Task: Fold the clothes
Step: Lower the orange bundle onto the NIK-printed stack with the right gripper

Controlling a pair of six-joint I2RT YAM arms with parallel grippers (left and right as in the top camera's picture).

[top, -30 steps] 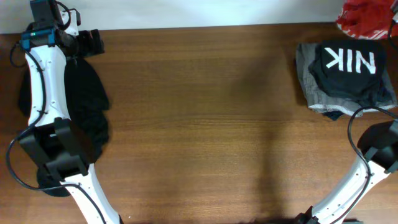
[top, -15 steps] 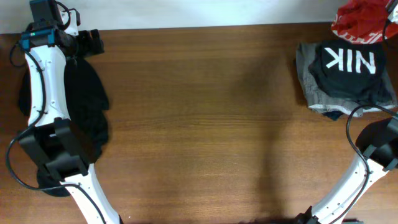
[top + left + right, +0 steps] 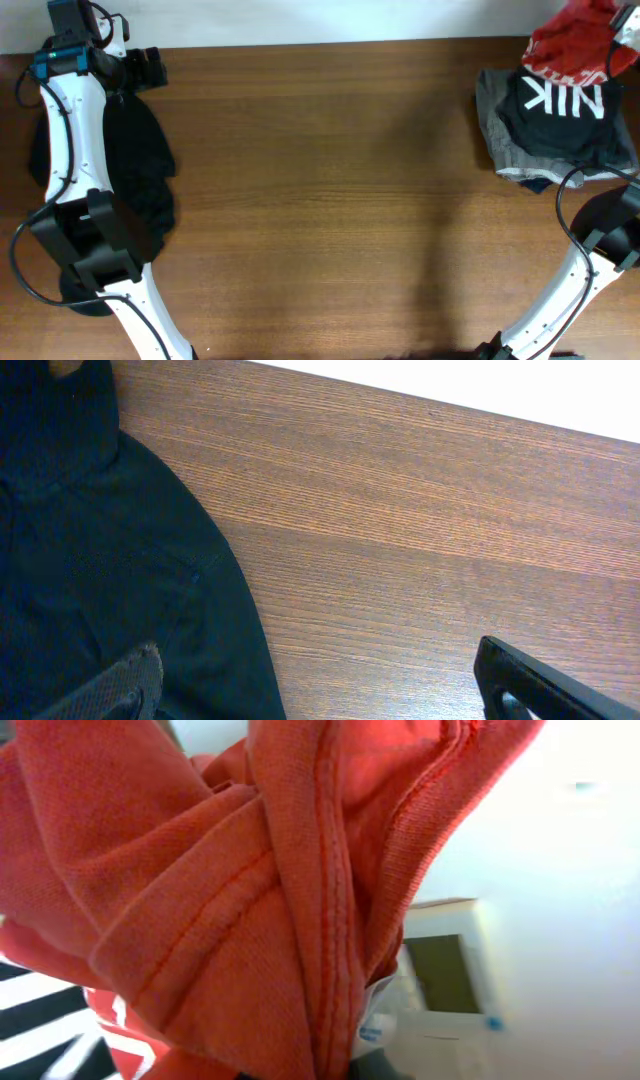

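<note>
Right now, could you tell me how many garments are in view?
4: orange-red T-shirt held at far right, black NIK shirt atop grey garment beside it, black garment at left; the stack may hide more.

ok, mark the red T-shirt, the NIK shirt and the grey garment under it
red T-shirt (image 3: 560, 40), overhead, middle of the bunched cloth
NIK shirt (image 3: 560, 135), overhead, black cloth below the letters
grey garment (image 3: 487, 115), overhead, exposed left edge
</note>
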